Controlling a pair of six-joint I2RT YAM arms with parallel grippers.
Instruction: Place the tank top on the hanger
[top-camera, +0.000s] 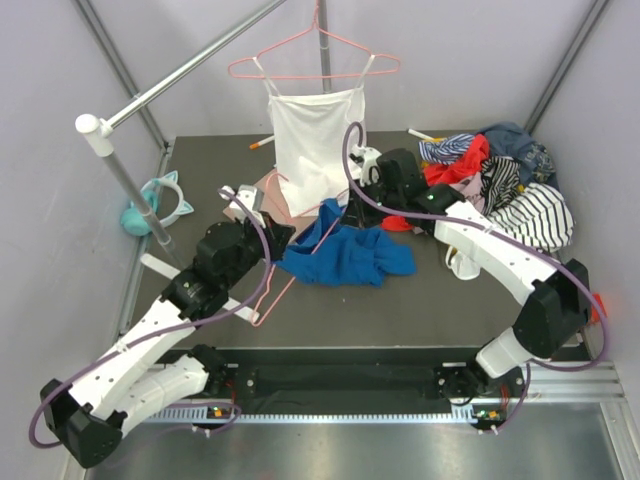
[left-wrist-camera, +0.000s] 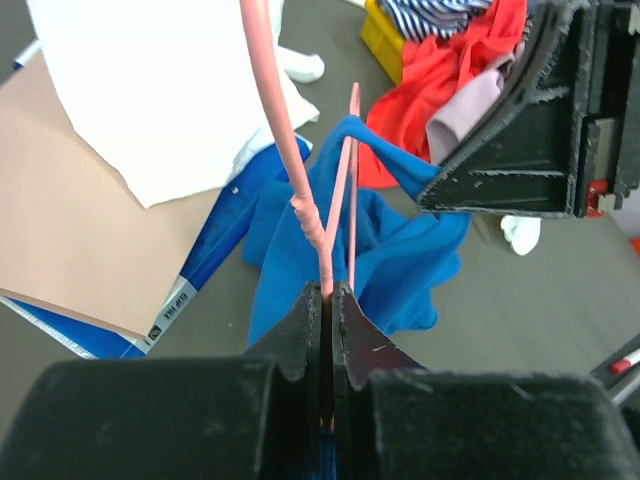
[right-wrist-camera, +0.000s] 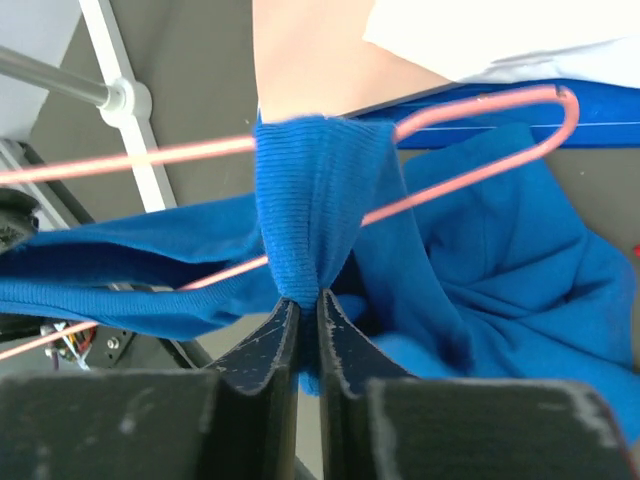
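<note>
Blue tank top (right-wrist-camera: 310, 200) strap draped over pink hanger (left-wrist-camera: 300, 190).
The left gripper (left-wrist-camera: 330, 290) clamps the wire; the right gripper (right-wrist-camera: 300, 300), at its 3 o'clock, pinches the strap.

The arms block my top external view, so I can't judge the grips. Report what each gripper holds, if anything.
Observer: The left gripper is shut on the hanger, pinching its pink wire by the twisted neck.
Operator: Now the right one.
Observer: The right gripper is shut on the tank top, pinching a blue strap.
Operator: Report where that strap sits.
Observer: It crosses over both wires of one hanger arm; the rounded end pokes out beyond it.
</note>
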